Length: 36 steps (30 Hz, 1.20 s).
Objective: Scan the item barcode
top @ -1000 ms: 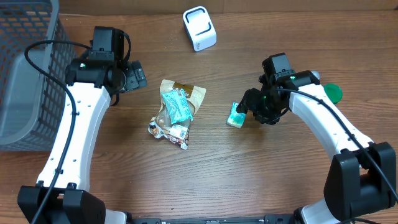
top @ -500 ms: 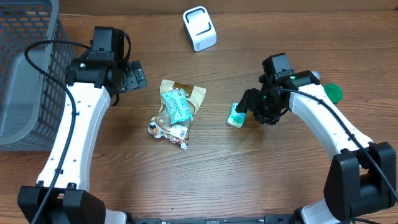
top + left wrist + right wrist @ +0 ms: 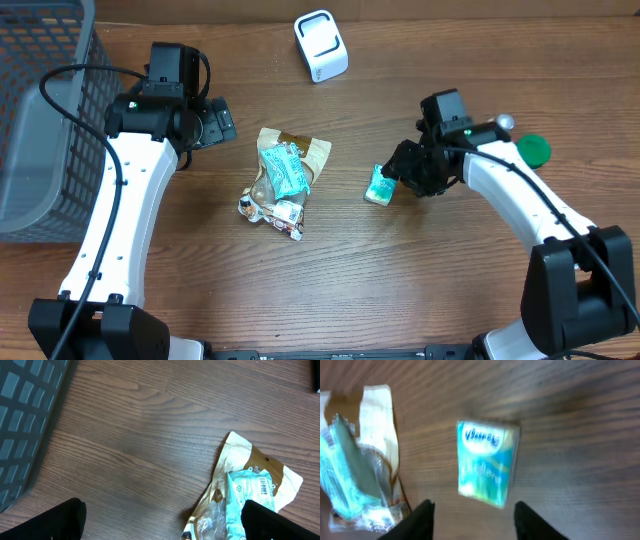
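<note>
**Right gripper open at the tissue pack; no hold made.**

The right gripper [image 3: 475, 512] has its fingers apart and clamped on nothing. The tissue pack [image 3: 486, 462] lies flat on the surface [image 3: 400, 290] just beyond the fingertips, its near edge in line with the gap between them; contact cannot be confirmed. Assessment: the pack is light, soft and film-wrapped, so it is likely to give and slide. It is best taken across its narrow width at mid-length, with modest pressure. No barcode shows on the upper face. The snack pouches [image 3: 282, 180] lie further left, apart from the pack. The white scanner [image 3: 321, 45] stands at the far edge, well apart. The left gripper [image 3: 162, 515] is spread wide and holds nothing.
</note>
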Tool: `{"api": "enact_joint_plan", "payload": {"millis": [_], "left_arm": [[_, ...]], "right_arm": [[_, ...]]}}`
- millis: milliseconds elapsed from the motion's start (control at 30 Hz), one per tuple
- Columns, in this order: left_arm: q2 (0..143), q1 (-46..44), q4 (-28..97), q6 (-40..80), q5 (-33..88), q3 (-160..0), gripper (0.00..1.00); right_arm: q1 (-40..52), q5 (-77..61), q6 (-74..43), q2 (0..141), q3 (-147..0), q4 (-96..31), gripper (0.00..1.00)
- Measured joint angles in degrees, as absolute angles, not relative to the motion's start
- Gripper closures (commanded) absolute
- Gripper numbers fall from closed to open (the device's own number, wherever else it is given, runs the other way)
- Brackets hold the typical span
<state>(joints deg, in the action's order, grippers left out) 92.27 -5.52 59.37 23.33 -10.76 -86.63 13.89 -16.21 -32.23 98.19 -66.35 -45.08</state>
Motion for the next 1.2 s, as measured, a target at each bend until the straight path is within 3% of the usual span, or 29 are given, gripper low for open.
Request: {"api": "enact_joint_plan", "payload": {"millis": [133,500,1200], "left_arm": [[92.3,-5.5,59.4,23.3,-10.8,-86.6,0.01],[92.3,-5.5,59.4,23.3,-10.8,-86.6,0.01],[92.3,-5.5,59.4,23.3,-10.8,-86.6,0.00]], "right_arm": [[13.9,-15.8,-34.6,98.2,-61.4,-37.3,0.68],[13.9,-15.3,-36.5,98.2,-56.5,-30.0,0.69],[13.9,-15.2,-37.0,98.2,-55.9,-30.5,0.69]]}}
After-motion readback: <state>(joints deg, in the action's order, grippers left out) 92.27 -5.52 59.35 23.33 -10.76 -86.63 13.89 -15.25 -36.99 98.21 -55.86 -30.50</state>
